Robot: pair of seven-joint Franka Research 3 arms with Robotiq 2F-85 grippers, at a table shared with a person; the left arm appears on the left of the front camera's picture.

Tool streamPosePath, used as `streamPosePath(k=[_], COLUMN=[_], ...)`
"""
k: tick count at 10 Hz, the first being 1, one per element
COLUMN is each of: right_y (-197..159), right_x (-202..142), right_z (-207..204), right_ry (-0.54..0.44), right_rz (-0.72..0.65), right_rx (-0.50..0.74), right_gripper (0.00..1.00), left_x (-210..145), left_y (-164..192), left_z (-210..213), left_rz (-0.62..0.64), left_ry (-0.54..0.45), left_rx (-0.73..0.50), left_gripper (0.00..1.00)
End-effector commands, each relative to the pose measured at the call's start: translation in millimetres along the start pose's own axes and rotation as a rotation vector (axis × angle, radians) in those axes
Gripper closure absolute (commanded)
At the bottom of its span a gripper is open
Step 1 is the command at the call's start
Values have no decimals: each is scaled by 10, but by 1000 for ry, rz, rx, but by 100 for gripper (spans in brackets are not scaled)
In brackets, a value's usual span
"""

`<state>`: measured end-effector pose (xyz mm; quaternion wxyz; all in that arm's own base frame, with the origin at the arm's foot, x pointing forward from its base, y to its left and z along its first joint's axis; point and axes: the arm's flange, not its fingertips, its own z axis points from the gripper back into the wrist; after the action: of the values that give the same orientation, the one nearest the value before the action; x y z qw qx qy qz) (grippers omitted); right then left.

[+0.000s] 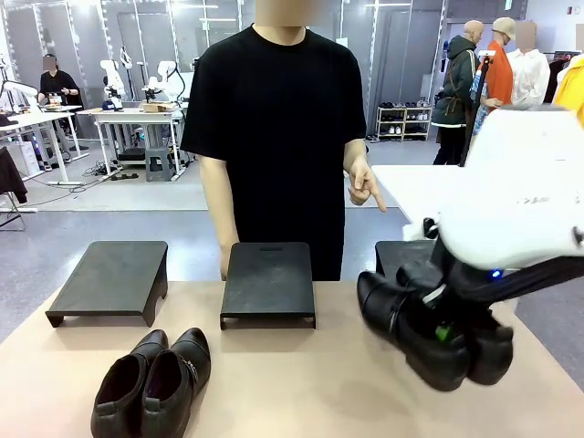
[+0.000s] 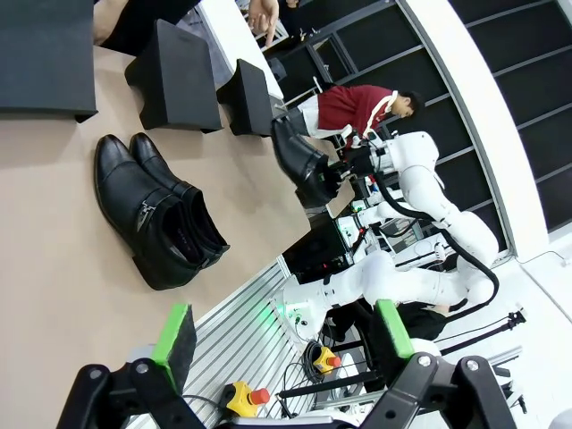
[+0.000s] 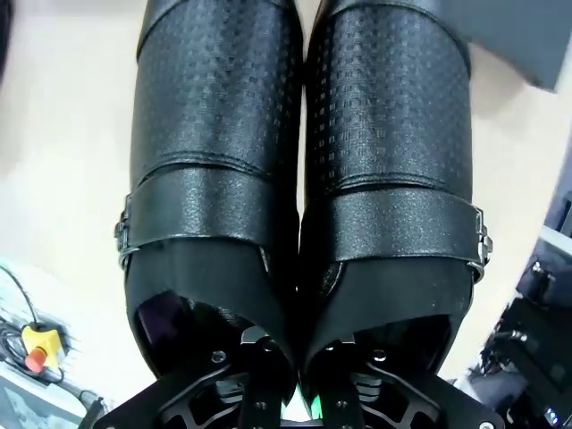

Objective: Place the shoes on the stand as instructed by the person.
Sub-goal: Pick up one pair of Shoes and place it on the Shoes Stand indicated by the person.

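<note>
The right gripper (image 3: pixel 298 366) clenches a glossy black buckled leather shoe pair (image 3: pixel 214 134). The front view adds the person's hand (image 1: pixel 365 187) pointing right. The left gripper (image 2: pixel 284 332) gapes, empty.

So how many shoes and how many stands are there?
Shoes: 4, with 2 on the table and 2 in the right gripper
Stands: 3, left, middle and right
Total: 7
</note>
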<state>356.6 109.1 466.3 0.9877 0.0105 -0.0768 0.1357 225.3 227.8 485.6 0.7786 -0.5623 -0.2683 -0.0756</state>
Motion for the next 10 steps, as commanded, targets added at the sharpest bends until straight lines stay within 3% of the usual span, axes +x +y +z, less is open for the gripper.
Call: streamPosePath(k=[1, 3, 5, 6, 10], right_y=[-361, -664, -695, -721, -721], right_x=[85, 52, -21, 27, 27], right_z=[196, 437, 318, 417, 417], right_ry=[-105, -158, -193, -131, -131], right_rz=[-7, -29, -49, -57, -57], right_rx=[-20, -26, -1, -13, -13], right_gripper=[100, 100, 100, 100, 100], left_x=[12, 12, 12, 12, 12], left_y=[9, 9, 9, 9, 9], left_z=[26, 26, 26, 26, 26], left_rz=[-25, -25, -25, -25, -25], left_ry=[-6, -6, -6, -6, -6], left_rx=[-18, -18, -18, -18, -18], left_gripper=[0, 0, 0, 0, 0])
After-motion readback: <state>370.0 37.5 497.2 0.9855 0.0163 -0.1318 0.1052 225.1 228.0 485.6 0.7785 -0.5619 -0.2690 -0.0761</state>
